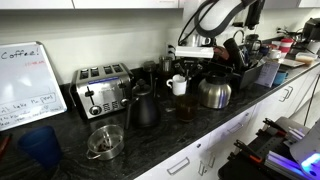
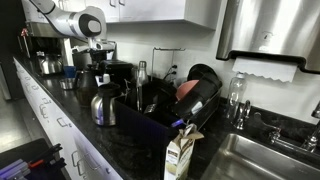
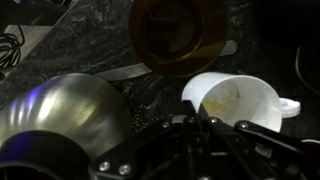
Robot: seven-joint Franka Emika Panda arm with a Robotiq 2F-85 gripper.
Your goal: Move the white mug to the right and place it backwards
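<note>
Landmark: steel kettle point(image 1: 214, 93), standing on the dark stone counter point(image 1: 150, 150); seen in all three views.
White mug: white mug point(image 3: 240, 100) upright, just beside the steel kettle, not touching it. In the wrist view its mouth faces the camera, the inside has a yellowish stain, and the loop handle points away from the kettle.
White mug, exterior: in an exterior view the mug point(image 1: 178, 86) sits on the side of the kettle nearer the toaster point(image 1: 103, 90).
Gripper: gripper point(image 3: 197, 122) is closed on the near rim of the white mug. The fingertips are dark and merge together.
Arm: arm point(image 1: 215, 15) reaches down from above the kettle.
Amber glass vessel: amber glass vessel point(image 3: 180, 30) near the mug, beyond the kettle in the wrist view.
Black kettle: black kettle point(image 1: 143, 105) between the toaster and the steel kettle.
Dish rack: dish rack point(image 2: 190, 105) close beside the steel kettle in an exterior view.
</note>
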